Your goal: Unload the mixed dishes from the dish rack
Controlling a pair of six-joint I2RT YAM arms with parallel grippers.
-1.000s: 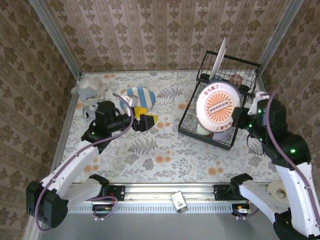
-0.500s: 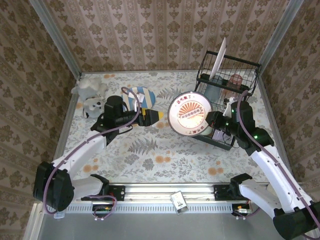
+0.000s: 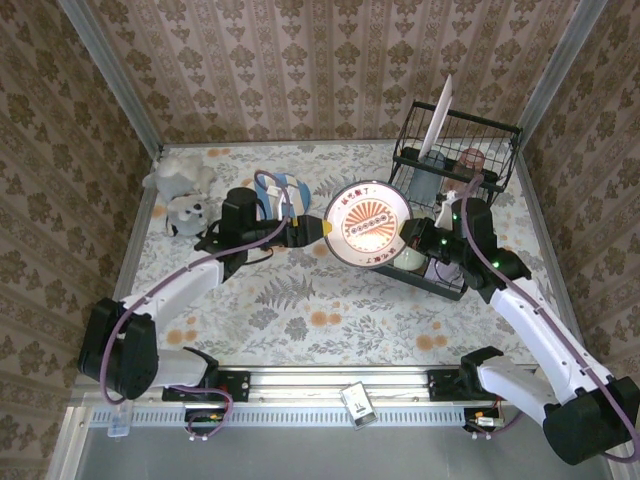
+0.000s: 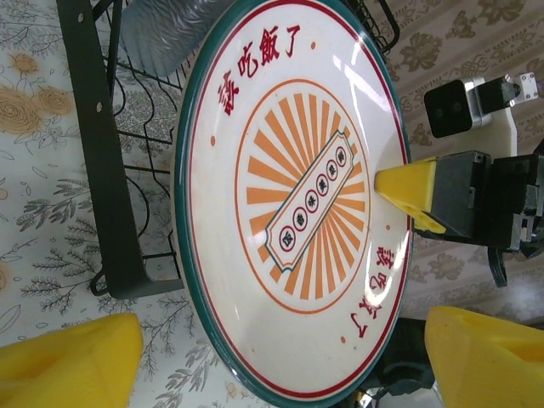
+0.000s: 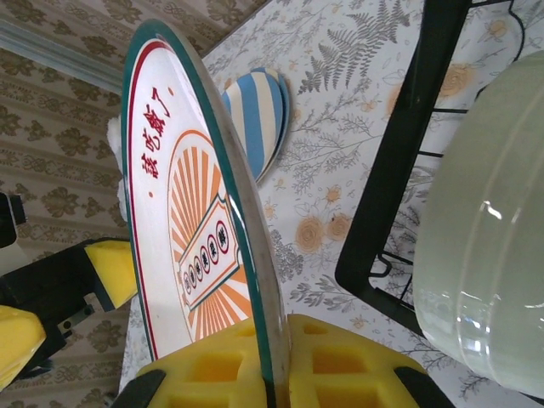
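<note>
Teal-rimmed and printed with an orange sunburst, the round plate (image 3: pixel 371 225) is shown held clear of the surface (image 3: pixel 300 300). It sits just left of the dish rack (image 3: pixel 500 140) and between the two arms. It is pinched at its right-hand rim by the right pincer (image 5: pixel 276 361), whose yellow pads (image 5: pixel 340 357) are pressed against both faces of the rim. The plate is carried tilted, with its printed face turned upward and towards the left arm.

The left pincer (image 3: pixel 318 230) is seen spread, with nothing between its fingers (image 4: pixel 68 361). In the top view its tips lie just beside the plate's left rim; whether they touch it cannot be told.

The relation that matters is read from the left wrist view. The disc lies straight ahead of the left pincer and is presented at a clear slant, so that its near rim rather than its broad face is offered to the spread fingers. A handover is judged to be in preparation. For a grip to be taken, the rim would probably have to be brought between the fingers before the right pincer lets go.

A pale green bowl (image 5: pixel 484 255) is seen in the lower tier of the rack, and a white plate (image 3: pixel 437 118) stands upright on the upper shelf. A blue-striped plate (image 3: pixel 272 188) lies on the surface beyond the left arm.
</note>
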